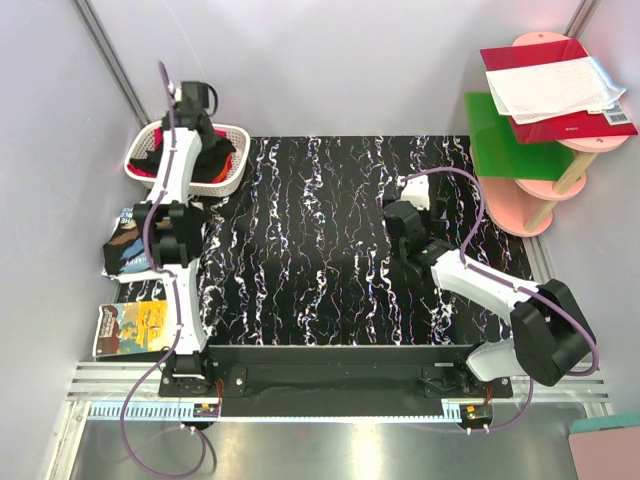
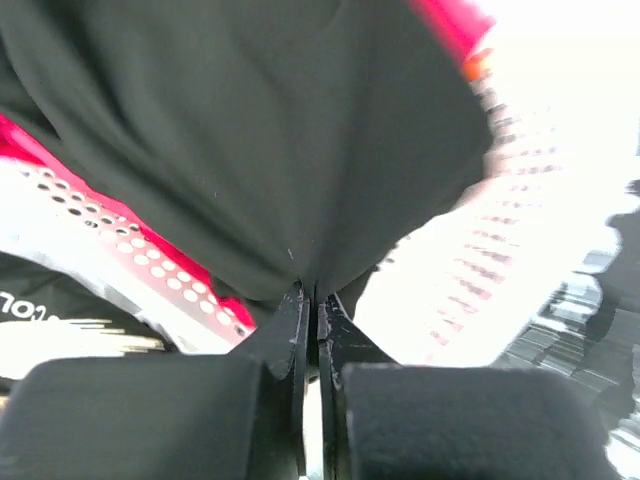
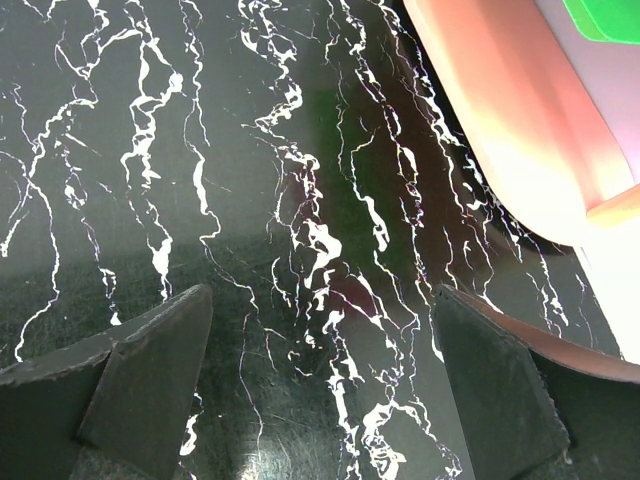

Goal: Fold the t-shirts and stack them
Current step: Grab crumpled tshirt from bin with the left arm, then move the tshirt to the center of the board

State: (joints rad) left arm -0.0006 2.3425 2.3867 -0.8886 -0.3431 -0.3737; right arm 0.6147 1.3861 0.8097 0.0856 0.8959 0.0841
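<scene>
From above, the left gripper (image 1: 200,128) sits in the white basket (image 1: 140,152) at the far-left corner of the table (image 1: 300,250); lift straight up to clear its rim. Its wrist view shows jaws pinched on the black t-shirt (image 2: 250,130), with a red garment (image 2: 450,25) that may drag along. The right gripper (image 3: 320,300) hangs with jaws spread wide above the table, near the pink shelf (image 3: 500,130).

Pale grey walls (image 1: 350,60) enclose a black marbled table (image 1: 320,230) beside pink shelves (image 1: 525,212).
</scene>
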